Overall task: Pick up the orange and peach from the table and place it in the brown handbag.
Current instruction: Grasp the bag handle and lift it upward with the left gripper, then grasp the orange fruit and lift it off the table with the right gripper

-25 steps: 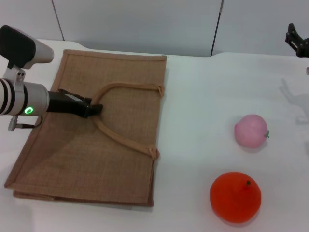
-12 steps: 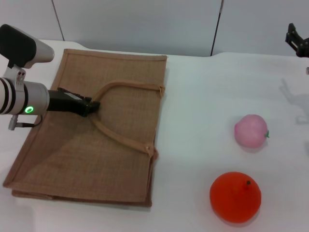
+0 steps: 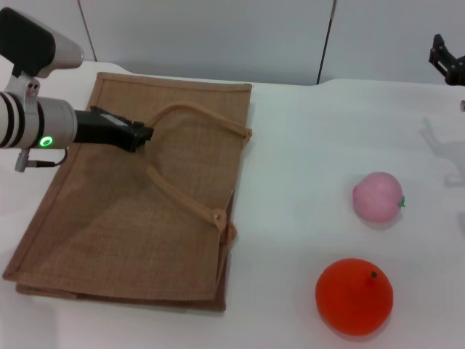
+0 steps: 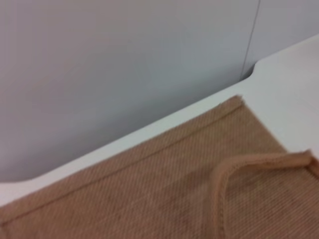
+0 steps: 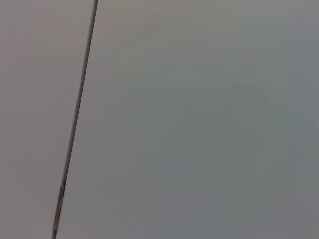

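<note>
The brown handbag [image 3: 138,196] lies flat on the left of the white table [image 3: 305,160]. My left gripper [image 3: 142,135] is shut on the bag's upper strap handle [image 3: 203,116] and holds it lifted, so the bag's top layer rises at its rim. The left wrist view shows the bag's weave [image 4: 149,194] and the handle [image 4: 239,167]. The orange [image 3: 354,296] sits at the front right. The peach [image 3: 378,197] sits just behind it. My right gripper [image 3: 447,62] hangs parked at the far right edge, above the table.
A grey wall panel [image 3: 218,36] stands behind the table's far edge. White tabletop lies between the bag and the two fruits. The right wrist view shows only the grey wall [image 5: 199,119].
My left gripper has risen and moved toward the back with the handle in it. The bag's top layer and right rim have lifted and shifted. The fruits and right arm have not moved.
</note>
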Controlling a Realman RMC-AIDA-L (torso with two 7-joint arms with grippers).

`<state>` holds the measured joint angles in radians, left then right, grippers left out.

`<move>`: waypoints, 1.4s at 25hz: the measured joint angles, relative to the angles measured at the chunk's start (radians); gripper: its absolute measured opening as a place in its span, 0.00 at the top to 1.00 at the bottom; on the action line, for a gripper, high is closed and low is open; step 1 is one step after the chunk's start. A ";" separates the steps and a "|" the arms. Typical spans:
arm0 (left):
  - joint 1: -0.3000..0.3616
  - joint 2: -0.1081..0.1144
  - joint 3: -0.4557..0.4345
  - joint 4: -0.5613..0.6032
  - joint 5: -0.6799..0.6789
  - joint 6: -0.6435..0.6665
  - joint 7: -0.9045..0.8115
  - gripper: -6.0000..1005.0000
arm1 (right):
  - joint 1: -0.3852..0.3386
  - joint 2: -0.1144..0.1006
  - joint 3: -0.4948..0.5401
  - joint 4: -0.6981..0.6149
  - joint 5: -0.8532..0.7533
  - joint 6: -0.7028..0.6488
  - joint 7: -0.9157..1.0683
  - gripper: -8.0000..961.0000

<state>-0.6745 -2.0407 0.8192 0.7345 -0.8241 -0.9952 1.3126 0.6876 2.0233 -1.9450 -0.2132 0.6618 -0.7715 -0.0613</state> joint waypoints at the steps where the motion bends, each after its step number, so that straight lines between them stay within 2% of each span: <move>1: -0.001 0.000 0.000 0.008 -0.003 -0.009 -0.002 0.84 | 0.000 0.000 0.000 0.000 0.000 0.000 0.000 0.09; 3: -0.001 0.000 0.000 0.029 -0.013 -0.036 -0.003 0.85 | -0.001 0.000 0.000 0.000 0.000 0.000 0.000 0.09; 7: 0.010 0.000 0.000 0.143 -0.070 -0.132 -0.009 0.87 | -0.006 0.000 0.001 0.000 0.000 0.000 0.000 0.09; 14: 0.027 0.002 0.000 0.437 -0.100 -0.351 -0.121 0.87 | -0.009 0.003 -0.027 0.000 -0.002 0.000 0.000 0.09; 25: 0.071 0.005 -0.010 0.882 -0.113 -0.574 -0.317 0.88 | -0.044 0.003 -0.059 -0.068 -0.003 0.091 0.000 0.09; 31: 0.075 0.011 -0.046 1.058 -0.152 -0.698 -0.387 0.88 | -0.100 -0.002 -0.111 -0.244 -0.012 0.211 -0.012 0.09; 32: 0.075 0.011 -0.054 1.081 -0.151 -0.713 -0.394 0.88 | -0.100 -0.002 -0.111 -0.244 -0.012 0.211 -0.012 0.09; 35: 0.072 0.011 -0.084 1.142 -0.150 -0.766 -0.413 0.88 | -0.127 -0.009 -0.109 -0.356 -0.055 0.301 -0.018 0.09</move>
<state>-0.6026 -2.0301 0.7357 1.8768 -0.9744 -1.7612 0.8991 0.5609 2.0144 -2.0539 -0.5690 0.6071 -0.4709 -0.0794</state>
